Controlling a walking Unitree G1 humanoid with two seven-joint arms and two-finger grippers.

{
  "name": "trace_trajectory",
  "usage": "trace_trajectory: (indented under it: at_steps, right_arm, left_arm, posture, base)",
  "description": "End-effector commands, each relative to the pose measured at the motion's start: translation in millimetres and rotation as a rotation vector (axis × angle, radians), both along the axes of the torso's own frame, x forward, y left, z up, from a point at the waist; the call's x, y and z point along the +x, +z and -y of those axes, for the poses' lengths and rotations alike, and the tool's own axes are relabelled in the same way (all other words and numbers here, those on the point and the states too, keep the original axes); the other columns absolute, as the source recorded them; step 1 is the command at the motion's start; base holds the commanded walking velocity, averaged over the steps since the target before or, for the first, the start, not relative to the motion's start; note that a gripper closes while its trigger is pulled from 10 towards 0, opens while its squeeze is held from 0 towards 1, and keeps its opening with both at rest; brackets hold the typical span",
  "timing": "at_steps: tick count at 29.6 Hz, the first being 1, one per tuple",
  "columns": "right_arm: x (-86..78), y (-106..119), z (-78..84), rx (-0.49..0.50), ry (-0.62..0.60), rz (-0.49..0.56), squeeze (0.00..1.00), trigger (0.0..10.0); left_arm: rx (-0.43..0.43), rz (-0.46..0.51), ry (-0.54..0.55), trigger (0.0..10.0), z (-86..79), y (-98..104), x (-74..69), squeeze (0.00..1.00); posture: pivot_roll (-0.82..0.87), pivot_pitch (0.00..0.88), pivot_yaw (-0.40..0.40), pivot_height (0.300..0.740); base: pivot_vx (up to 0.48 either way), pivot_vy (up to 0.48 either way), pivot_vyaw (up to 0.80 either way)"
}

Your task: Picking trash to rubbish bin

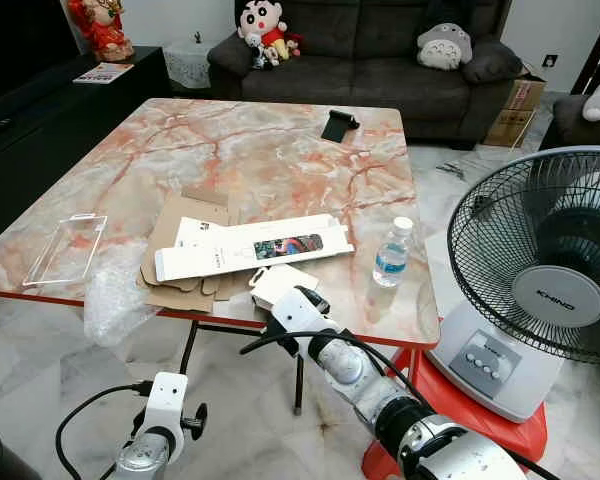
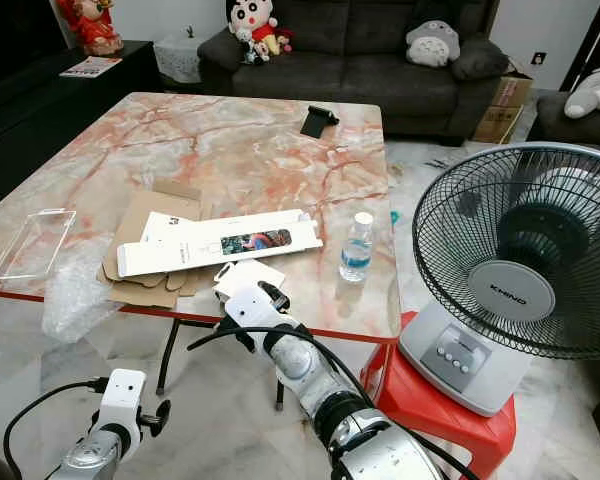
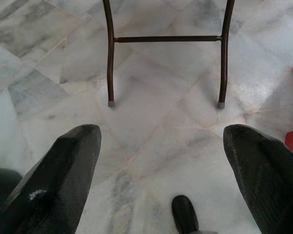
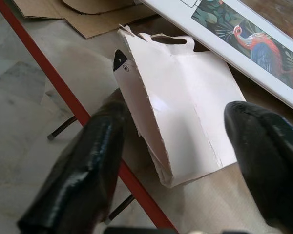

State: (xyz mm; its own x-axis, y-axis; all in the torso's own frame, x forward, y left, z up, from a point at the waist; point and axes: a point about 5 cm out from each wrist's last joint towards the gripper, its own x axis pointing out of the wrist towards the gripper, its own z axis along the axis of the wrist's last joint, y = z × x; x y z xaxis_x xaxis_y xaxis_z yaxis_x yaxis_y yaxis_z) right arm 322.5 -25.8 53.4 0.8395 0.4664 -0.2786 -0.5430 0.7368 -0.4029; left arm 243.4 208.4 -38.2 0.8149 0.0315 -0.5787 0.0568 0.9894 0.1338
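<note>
On table [image 1: 280,150]: water bottle [image 1: 391,253] (capped, upright)

Home living room: sofa [image 1: 380,60], plush toys [image 1: 263,30]

Box [image 1: 252,248] on cardboard [image 1: 185,250]; bottle [image 1: 392,253] rt; fan [image 1: 540,270] beside table [image 1: 230,150].

Beside the marble-patterned square table [image 1: 230,160], the black-caged white electric fan [image 1: 540,270] is cut off by the picture's edge, its right side lost.
</note>
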Motion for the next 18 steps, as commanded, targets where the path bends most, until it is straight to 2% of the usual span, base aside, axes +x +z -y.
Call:
trace_trajectory:
  at_steps: [1,18]
  right_arm:
    - [-3.1,0.3,-10.7,0.017,0.014,-0.015,0.0,0.0]
    - [-6.6,-2.3,-12.4,0.008,0.049,-0.016,0.0,0.0]
  left_arm:
    - [0.015,0.019,0.001,10.0,-4.3,4.0,3.5,0.0]
    - [0.014,0.019,-0.002,10.0,-4.1,4.4,4.2,0.0]
  posture:
    - [0.06,0.015,-0.016,0.74]
    - [0.06,0.015,-0.016,0.74]
  base:
    - [0.0,0.0,0.0]
    - [0.0,0.0,0.0]
